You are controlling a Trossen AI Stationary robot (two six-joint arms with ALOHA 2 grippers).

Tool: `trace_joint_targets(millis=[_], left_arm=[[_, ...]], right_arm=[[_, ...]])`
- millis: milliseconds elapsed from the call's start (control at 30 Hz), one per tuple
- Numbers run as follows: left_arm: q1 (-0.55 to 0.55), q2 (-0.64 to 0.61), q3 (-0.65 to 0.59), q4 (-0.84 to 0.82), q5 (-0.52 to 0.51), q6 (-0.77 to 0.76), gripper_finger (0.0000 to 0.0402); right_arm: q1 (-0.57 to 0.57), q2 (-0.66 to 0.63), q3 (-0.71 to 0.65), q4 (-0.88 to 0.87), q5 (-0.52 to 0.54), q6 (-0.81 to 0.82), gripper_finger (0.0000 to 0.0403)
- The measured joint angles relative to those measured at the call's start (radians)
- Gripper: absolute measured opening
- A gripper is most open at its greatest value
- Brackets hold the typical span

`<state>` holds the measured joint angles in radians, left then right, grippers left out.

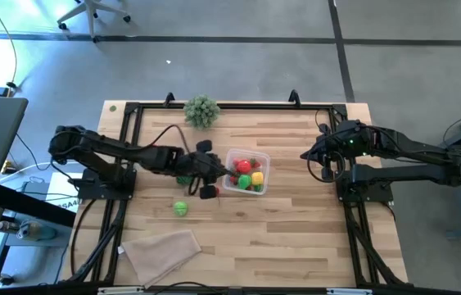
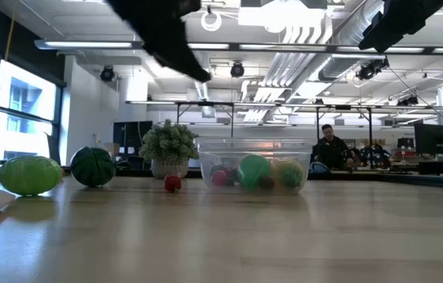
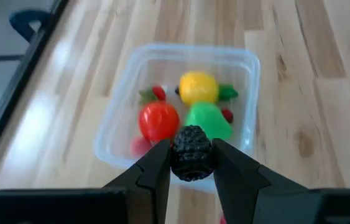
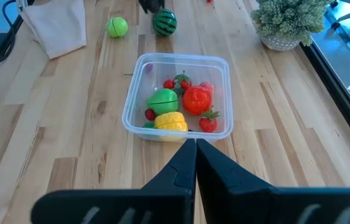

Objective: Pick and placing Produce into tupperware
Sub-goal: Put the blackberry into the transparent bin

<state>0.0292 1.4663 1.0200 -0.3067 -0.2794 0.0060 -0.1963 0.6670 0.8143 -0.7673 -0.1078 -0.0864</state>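
Observation:
The clear tupperware (image 1: 246, 172) stands mid-table with red, yellow and green produce inside (image 3: 187, 106). My left gripper (image 3: 192, 163) hangs over the table just left of the tupperware's rim (image 1: 214, 170), shut on a dark bumpy berry (image 3: 192, 149). A light green ball (image 1: 180, 208) and a dark green striped ball (image 4: 165, 23) rest on the wood left of the tupperware. A small red berry (image 2: 172, 183) lies in front of it. My right gripper (image 4: 195, 149) waits shut at the table's right side (image 1: 308, 156), holding nothing. My left gripper pinches the dark berry by its two opposite sides (image 3: 176, 158) between its two fingers. The fingers slant down from the table's left. The berry is lifted clear of the table, just short of the tupperware's near wall.
A bushy grey-green plant in a pot (image 1: 201, 111) stands at the far edge. A beige folded cloth (image 1: 163, 250) lies at the near left. A black frame (image 1: 132, 111) borders the table. A person (image 2: 331, 149) sits far behind the table.

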Motion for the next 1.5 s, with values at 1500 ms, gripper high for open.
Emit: trace_joint_targets(millis=[1500], left_arm=[[0.109, 0.515, 0.421, -0.348, 0.211, 0.079, 0.0112]], right_arm=[[0.0, 0.0, 0.0, 0.0, 0.0, 0.0, 0.0002]])
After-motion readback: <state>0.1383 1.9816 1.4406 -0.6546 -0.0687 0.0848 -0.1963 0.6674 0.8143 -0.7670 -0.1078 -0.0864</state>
